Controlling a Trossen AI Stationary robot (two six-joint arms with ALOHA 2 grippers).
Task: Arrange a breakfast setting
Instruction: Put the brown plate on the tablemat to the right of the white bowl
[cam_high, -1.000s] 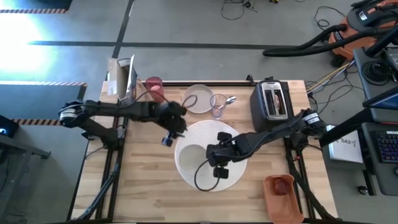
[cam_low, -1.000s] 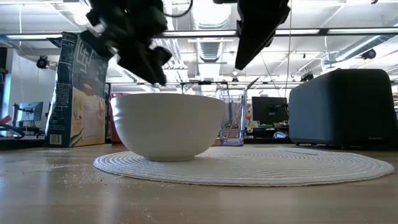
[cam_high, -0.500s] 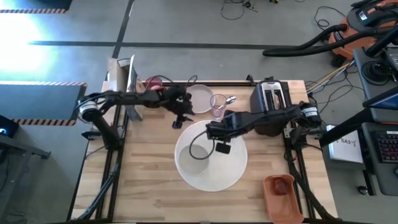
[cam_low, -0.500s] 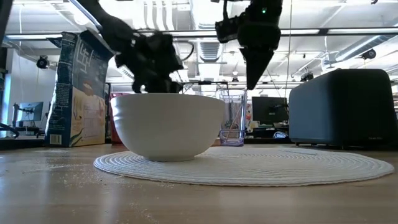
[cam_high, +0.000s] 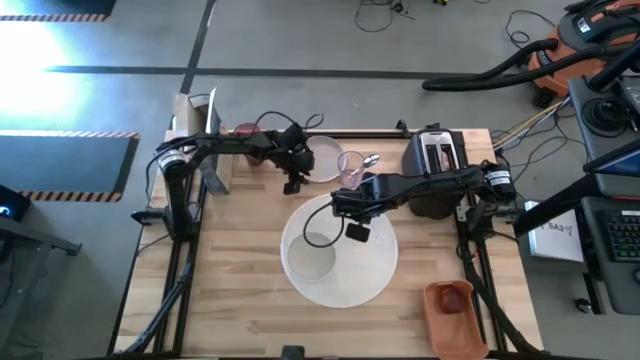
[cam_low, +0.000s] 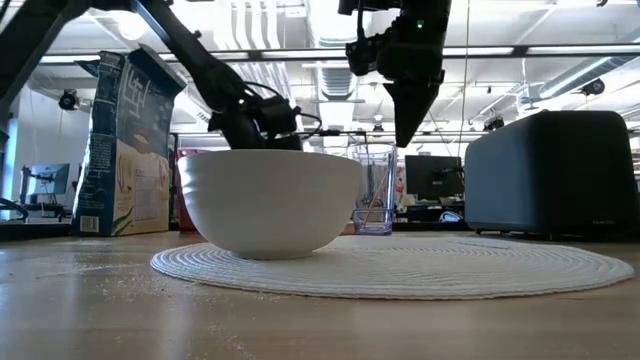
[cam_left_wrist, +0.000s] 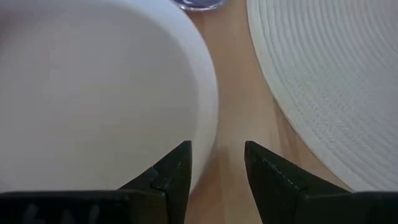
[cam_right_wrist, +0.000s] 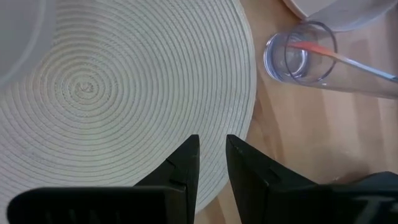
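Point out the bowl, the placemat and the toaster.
bowl (cam_low: 270, 200): low view, front of its outer wall.
placemat (cam_low: 480, 268): low view, bare woven part right of the bowl.
toaster (cam_high: 438, 165): high view, its top by the slots.

A robotics lab or workshop in an open industrial hall. The wooden table stands on a bare concrete floor marked with tape lines; beyond it, cables trail to an orange vacuum. Behind the table, ceiling ducts, strip lights and computer monitors show.
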